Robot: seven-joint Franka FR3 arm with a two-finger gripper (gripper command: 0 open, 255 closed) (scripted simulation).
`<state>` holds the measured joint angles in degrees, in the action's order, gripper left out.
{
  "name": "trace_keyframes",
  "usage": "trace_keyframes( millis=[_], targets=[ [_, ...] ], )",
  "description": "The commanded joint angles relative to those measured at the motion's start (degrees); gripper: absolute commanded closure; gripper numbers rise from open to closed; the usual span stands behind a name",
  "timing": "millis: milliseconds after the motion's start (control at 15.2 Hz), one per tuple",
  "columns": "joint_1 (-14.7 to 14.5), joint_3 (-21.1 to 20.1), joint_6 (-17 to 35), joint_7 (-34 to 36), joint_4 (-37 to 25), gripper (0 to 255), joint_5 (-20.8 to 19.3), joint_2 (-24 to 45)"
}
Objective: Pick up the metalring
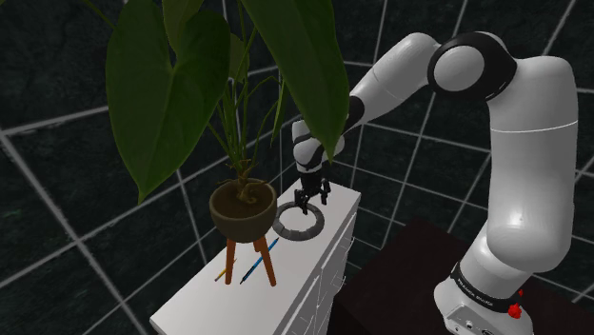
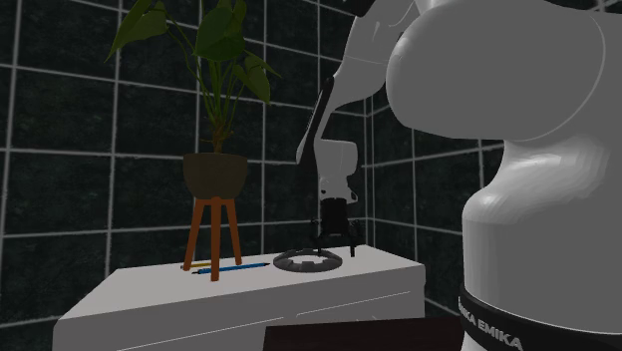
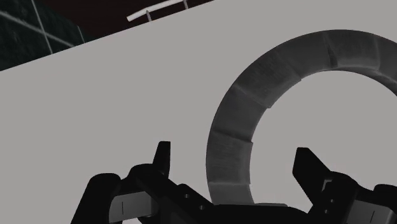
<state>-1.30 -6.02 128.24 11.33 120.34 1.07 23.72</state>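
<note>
A dark grey ring (image 1: 299,225) lies flat on the white cabinet top (image 1: 219,295), near its far end. My black gripper (image 1: 311,198) hangs point-down just above the ring's far rim, fingers apart. In the second exterior view the gripper (image 2: 334,237) stands over the back part of the ring (image 2: 309,261). In the wrist view the gripper (image 3: 234,154) is open, and the ring's band (image 3: 236,121) runs between the two fingers without either touching it.
A potted plant (image 1: 243,207) on a wooden tripod stand stands close beside the ring, its big leaves (image 1: 305,57) hanging near the arm. A blue and a yellow pencil (image 1: 252,264) lie under the stand. The cabinet's edge (image 1: 333,247) drops off by the ring.
</note>
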Motion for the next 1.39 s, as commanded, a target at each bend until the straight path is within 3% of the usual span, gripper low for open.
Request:
trace_keyframes(
  millis=[0, 66, 594, 1320],
  targets=[
    [0.0, 0.0, 0.4, 0.0, 0.0, 0, 0.0, 0.4],
    [0.0, 0.1, 0.4, -0.1, 0.0, 255, 0.0, 0.4],
    [0.0, 0.0, 0.8, 0.0, 0.0, 255, -0.1, 0.7],
    [0.3, -0.2, -5.9, -0.1, -0.5, 255, 0.5, -5.5]
  ],
)
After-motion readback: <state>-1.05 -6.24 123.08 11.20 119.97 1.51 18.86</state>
